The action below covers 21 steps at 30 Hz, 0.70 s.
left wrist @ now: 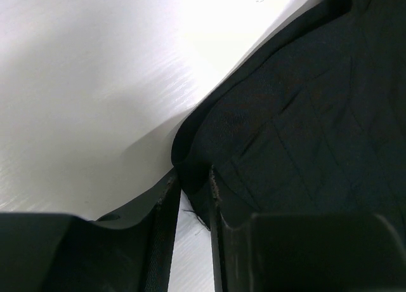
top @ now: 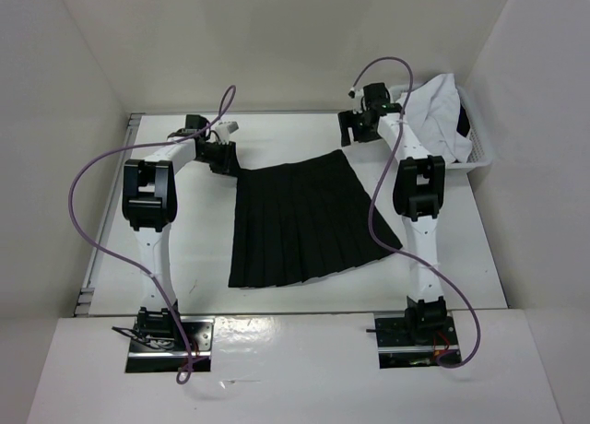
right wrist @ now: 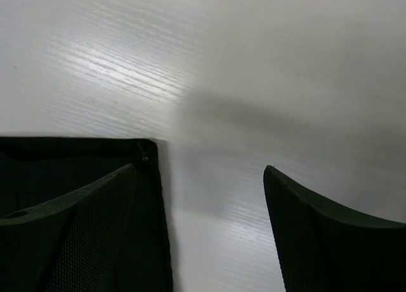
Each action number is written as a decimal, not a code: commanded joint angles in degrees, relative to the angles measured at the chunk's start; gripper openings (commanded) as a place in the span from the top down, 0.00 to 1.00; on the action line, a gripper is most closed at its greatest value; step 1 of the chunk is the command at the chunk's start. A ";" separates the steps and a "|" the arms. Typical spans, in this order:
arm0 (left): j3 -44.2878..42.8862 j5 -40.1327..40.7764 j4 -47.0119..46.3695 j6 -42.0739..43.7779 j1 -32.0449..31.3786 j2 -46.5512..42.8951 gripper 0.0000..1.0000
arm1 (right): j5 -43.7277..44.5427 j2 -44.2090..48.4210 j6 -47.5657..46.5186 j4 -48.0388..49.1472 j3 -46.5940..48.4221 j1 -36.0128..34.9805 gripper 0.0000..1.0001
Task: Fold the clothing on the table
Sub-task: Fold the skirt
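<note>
Spread flat and unfolded mid-way across the table (top: 277,134): the clothing (top: 304,221). No fold made yet, so all folding left to do. At its far left corner, left gripper (left wrist: 192,178), jaws narrow with fabric edge between; pinched or not, cannot tell. Over the far right corner, right gripper (right wrist: 200,178), gaping wide, holding nothing.

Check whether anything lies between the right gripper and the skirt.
Nothing visible does. The right gripper is open right at a corner of the skirt: one finger is over the cloth, and only the skirt's corner and edge and bare table show between the fingers.
</note>
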State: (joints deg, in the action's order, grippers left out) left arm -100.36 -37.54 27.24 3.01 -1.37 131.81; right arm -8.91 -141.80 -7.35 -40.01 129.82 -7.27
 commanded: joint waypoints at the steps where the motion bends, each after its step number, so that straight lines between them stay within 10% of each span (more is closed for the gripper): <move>1: 2.09 5.10 4.66 3.06 -0.39 0.20 0.68 | -5.50 -1.99 -0.12 -2.35 4.64 -0.47 0.15; 21: -0.81 7.57 6.33 4.64 -0.39 0.73 0.72 | -13.85 -7.44 -4.77 -5.78 6.24 0.06 0.25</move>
State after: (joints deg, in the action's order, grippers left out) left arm -101.16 -34.22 29.91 4.60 -1.72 131.39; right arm -20.58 -147.41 -10.61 -44.25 133.84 -7.35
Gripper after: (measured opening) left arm 0.286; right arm 0.765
